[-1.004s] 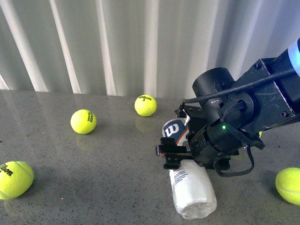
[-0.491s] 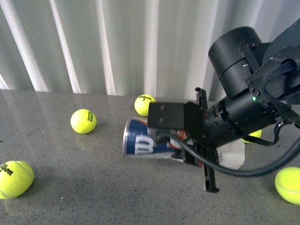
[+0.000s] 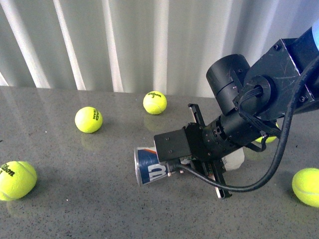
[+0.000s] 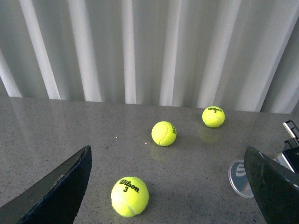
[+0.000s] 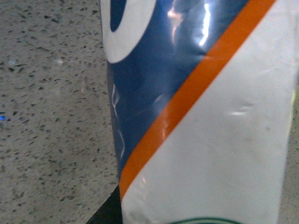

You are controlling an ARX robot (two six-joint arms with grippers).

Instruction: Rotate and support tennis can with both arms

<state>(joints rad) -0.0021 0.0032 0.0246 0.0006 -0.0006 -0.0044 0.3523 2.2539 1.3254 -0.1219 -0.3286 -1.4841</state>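
Observation:
The tennis can [image 3: 149, 167] lies on its side just above the grey table, its navy W end pointing left and its white end [image 3: 234, 159] poking out behind the arm. My right gripper [image 3: 208, 152] is shut on the can's middle, one finger above it and one below. In the right wrist view the navy, orange-striped and white label [image 5: 196, 116] fills the picture. My left gripper [image 4: 167, 154] is open over bare table, and the can's round end [image 4: 240, 177] shows beside one of its fingers [image 4: 275, 186]. The left arm is out of the front view.
Tennis balls lie about the table: one [image 3: 88, 119] and another [image 3: 155, 102] at the back, one [image 3: 17, 180] at the front left, one [image 3: 306, 186] at the right. White curtains [image 3: 124, 45] hang behind. A ball [image 4: 130, 196] lies ahead of the left gripper's fingers.
The right arm has turned the can from pointing toward the camera to lying sideways with its W end to the left. Since half a second ago the can has dropped lower and tilted.

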